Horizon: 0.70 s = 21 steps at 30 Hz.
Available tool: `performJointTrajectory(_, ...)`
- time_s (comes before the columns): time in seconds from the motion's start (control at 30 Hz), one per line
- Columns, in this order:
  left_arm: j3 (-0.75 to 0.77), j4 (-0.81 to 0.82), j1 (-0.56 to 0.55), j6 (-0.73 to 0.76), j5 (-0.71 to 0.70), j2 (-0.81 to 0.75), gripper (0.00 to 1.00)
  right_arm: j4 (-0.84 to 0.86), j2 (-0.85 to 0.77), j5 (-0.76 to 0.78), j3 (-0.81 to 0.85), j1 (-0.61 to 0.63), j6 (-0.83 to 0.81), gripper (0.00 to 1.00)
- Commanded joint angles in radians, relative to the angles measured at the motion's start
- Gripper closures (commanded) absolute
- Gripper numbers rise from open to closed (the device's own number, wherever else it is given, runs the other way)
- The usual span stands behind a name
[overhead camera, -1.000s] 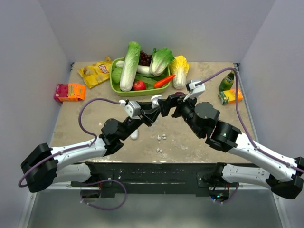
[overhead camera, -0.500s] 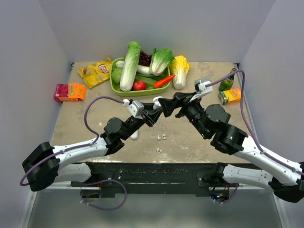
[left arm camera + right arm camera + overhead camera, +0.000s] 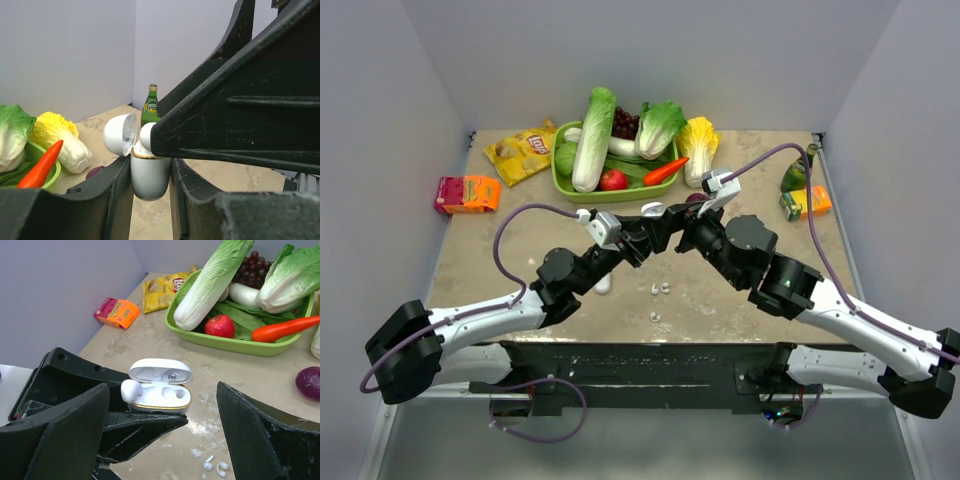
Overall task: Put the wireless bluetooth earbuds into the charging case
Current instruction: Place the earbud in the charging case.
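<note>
The earbud [image 3: 131,390] was judged very light, hard and glossy, so likely to slip or flick out from between pads. A light pinch across its rounded body with the very fingertips was thought best. The charging case [image 3: 160,399], rigid and smooth, was judged better taken by its lower shell, clear of the hinged lid.

It was held that way above the table [image 3: 280,370], clamped between the narrowly set fingers of the left gripper [image 3: 149,162], with the lid open toward 12 o'clock in the right wrist view. One earbud was seen standing proud at the 9 o'clock end of the case, apparently not fully seated.

The right gripper [image 3: 162,385] was spread wide with nothing held, its fingers at 9 and 3 o'clock of the case without touching it. Small white pieces [image 3: 215,467], probably further earbuds, were seen lying on the table at 5 o'clock of the case.
</note>
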Motion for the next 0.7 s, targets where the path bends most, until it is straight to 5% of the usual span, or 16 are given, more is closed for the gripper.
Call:
performJointTrajectory(0.0,0.017,0.059,-0.006,-0.001,0.014,-0.030,1.00,-0.002,-0.021,0.025,0.004,-0.002,0.008,0.10)
performJointTrajectory(0.67,0.004,0.074,-0.004,-0.001,0.023,-0.064,1.00,-0.023,-0.054,0.065,-0.029,-0.008,0.014,0.10)
